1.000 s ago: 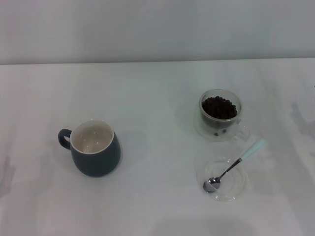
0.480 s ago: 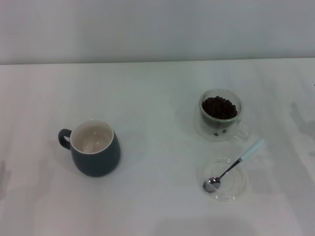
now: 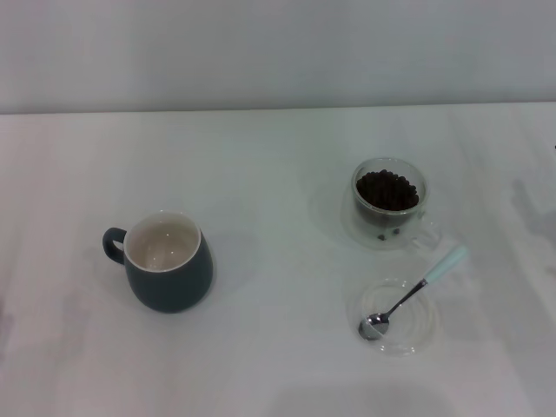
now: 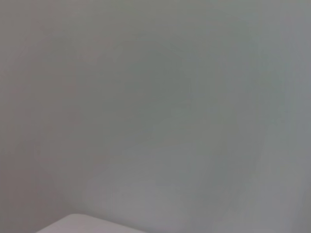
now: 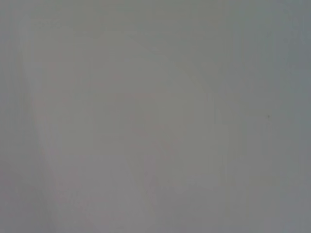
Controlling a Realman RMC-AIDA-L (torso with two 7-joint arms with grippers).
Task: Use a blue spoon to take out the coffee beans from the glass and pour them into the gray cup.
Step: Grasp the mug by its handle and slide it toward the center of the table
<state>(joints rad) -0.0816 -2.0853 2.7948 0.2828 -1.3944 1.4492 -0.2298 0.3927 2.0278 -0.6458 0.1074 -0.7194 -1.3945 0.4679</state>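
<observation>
Neither gripper shows in any view; both wrist cameras give only blank grey, save for a white rounded corner at the bottom of the left one. On the white table, the metal-bowled, pale-blue-handled spoon lies across a clear glass saucer, near the clear bean-filled glass. The blue-grey mug stands well apart.

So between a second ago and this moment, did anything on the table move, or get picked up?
Nothing on the table visibly changed, and nothing was taken hold of or let go. The blue spoon lies as before with its bowl on the clear saucer, the glass holds the coffee beans, and the gray cup stands where it did. No gripper is in view.
</observation>
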